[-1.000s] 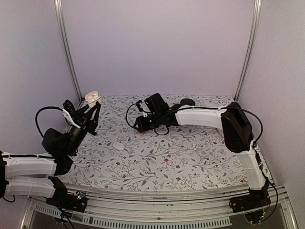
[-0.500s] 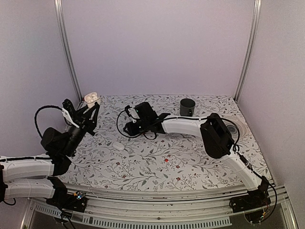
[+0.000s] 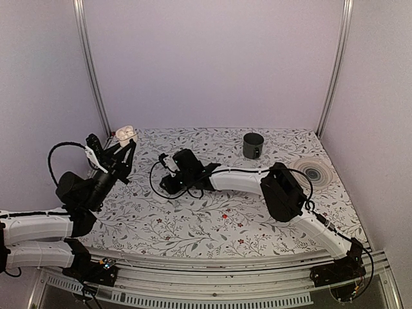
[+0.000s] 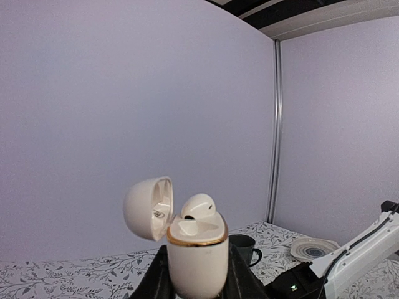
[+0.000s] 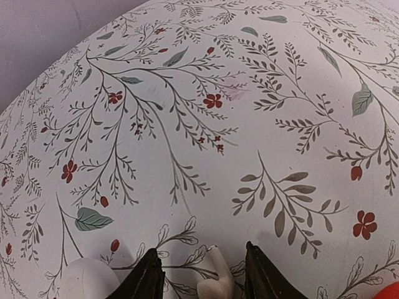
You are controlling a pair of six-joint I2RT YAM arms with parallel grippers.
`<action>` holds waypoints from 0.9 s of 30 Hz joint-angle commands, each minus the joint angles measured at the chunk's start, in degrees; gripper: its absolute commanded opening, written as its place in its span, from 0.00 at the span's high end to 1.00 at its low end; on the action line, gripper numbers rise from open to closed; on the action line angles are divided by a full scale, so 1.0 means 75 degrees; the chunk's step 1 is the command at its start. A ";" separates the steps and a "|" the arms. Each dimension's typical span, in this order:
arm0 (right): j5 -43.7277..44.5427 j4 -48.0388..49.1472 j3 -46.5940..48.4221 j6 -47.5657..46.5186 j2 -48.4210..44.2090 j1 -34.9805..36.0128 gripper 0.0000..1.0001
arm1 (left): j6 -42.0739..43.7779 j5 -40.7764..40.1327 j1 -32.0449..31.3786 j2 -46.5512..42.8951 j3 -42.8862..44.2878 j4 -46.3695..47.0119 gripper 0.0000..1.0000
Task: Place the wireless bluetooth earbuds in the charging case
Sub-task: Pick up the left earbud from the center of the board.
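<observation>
Likely light, slick and rigid, the earbud [image 5: 215, 281] lies on the counter [image 5: 249, 124] between the right gripper [image 5: 201, 261]'s parted fingers, so pinch its stem; the left gripper [image 4: 197, 283] clamps the charging case [image 4: 196, 255] at ten o'clock.

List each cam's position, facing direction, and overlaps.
Top external: high behind the bases, looking down at the table; left arm, right arm show.
Left wrist: faces the far wall; left gripper clamps the open charging case.
Right wrist: looks down at the table; right gripper straddles an earbud.
Shared: top and left wrist both show charging case and mug.
</observation>
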 commanded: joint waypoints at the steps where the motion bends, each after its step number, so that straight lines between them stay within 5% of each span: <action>1: 0.0424 -0.0168 0.0187 -0.0329 0.0116 0.0079 0.54 | -0.0067 0.0053 0.0103 -0.0021 0.0019 0.0033 1.00; 27: 0.1306 -0.0164 -0.0829 -0.1553 -0.0504 0.0481 0.75 | -0.0183 0.0025 0.0118 0.0272 0.0014 0.0294 1.00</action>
